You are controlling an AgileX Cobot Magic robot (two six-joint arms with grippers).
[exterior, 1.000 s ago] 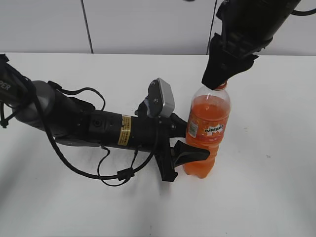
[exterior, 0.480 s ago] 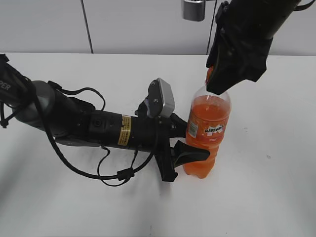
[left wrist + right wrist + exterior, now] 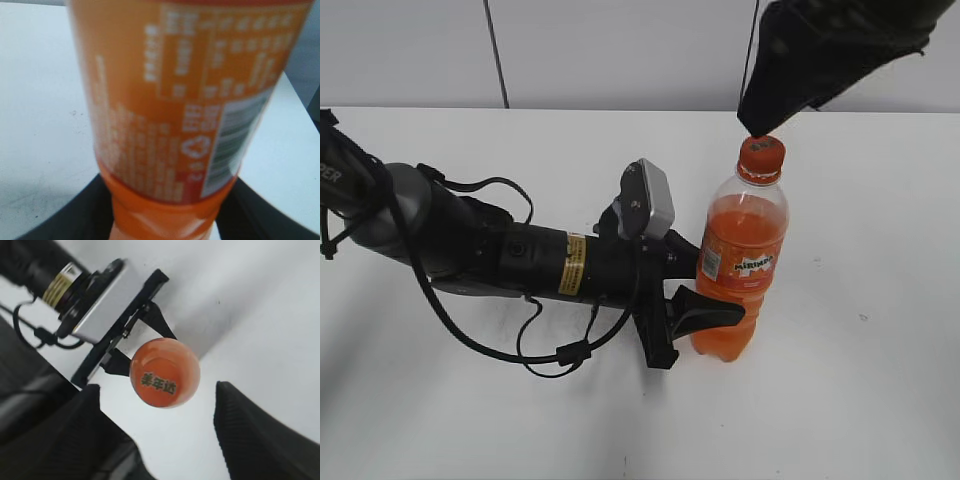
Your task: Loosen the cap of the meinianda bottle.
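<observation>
The Mirinda bottle (image 3: 740, 262) stands upright on the white table, full of orange drink. Its orange cap (image 3: 761, 158) is on the neck and in full view. My left gripper (image 3: 706, 311) is shut on the bottle's lower waist. In the left wrist view the bottle's label (image 3: 180, 100) fills the frame between the black fingers (image 3: 60, 217). My right gripper (image 3: 766, 116) hangs just above the cap, open and not touching it. In the right wrist view the cap (image 3: 165, 372) shows from above between the two spread fingers (image 3: 260, 435) of the gripper (image 3: 156, 390).
The left arm (image 3: 520, 255) lies across the table from the left, with its camera block (image 3: 646, 198) and loose cables (image 3: 555, 345). A white wall (image 3: 620, 50) stands behind the table.
My right gripper was down over the cap and hid it. It has lifted straight up off the cap, which now shows bare. The bottle and left arm have not moved.
</observation>
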